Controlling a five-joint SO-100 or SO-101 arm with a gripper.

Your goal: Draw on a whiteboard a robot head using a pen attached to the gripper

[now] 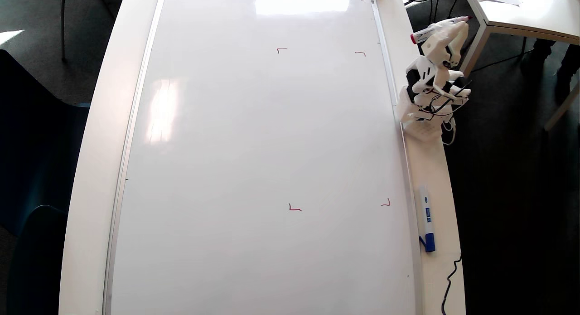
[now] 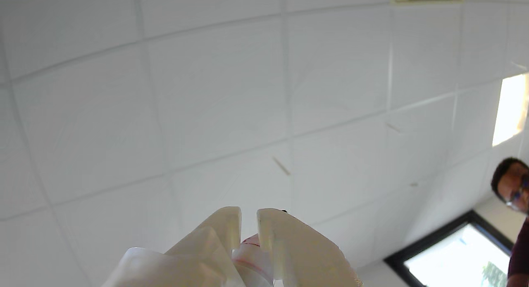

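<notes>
The whiteboard (image 1: pixel 253 138) covers most of the table in the overhead view and bears only four small red corner marks, such as one corner mark (image 1: pixel 294 208). No robot head is in view on it. The white arm stands folded at the board's right edge, off the board. Its gripper (image 1: pixel 462 26) is shut on the pen (image 1: pixel 426 34), which lies across it with the red cap toward the board and the red tip pointing away. In the wrist view the gripper (image 2: pixel 249 214) points up at the ceiling, and the pen (image 2: pixel 252 258) shows between its fingers.
A white marker with a blue cap (image 1: pixel 426 217) lies on the table strip right of the board. A black cable (image 1: pixel 448 283) runs off the lower right. A second white table (image 1: pixel 521 11) stands at the top right. A person (image 2: pixel 512 188) is at the wrist view's right edge.
</notes>
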